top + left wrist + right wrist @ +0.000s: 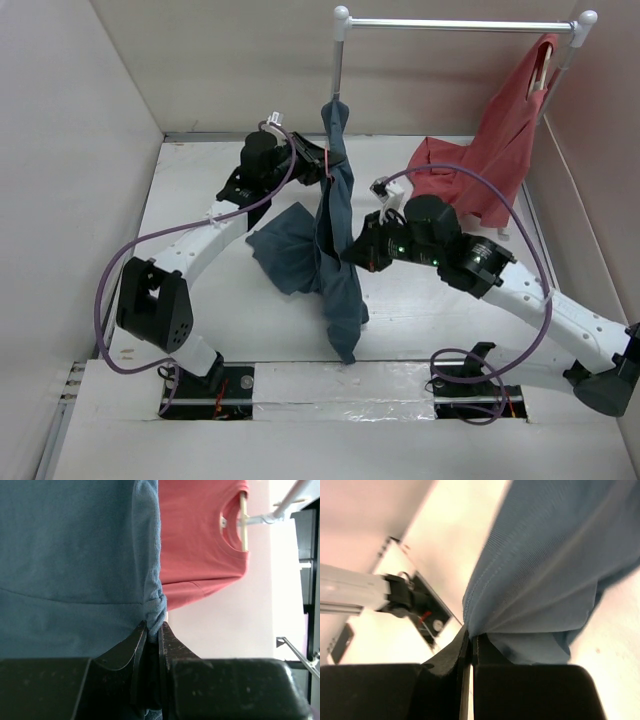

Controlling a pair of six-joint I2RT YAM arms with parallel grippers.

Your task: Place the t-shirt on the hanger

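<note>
The left hand pinches a bunched edge of the blue t-shirt, which hangs mid-surface. The right hand is clamped on its 3 o'clock fold. The hanger, at 1 o'clock, carries a red shirt.

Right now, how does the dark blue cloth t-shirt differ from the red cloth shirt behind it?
The slate-blue cloth t-shirt is pinched by the left claw and the right claw; the red cloth shirt hangs from the thin silver rod on a pale hanger. The blue t-shirt is bunched into a narrow drape; the red shirt spreads wider, its neck open. Both are limp cloth tops.
</note>
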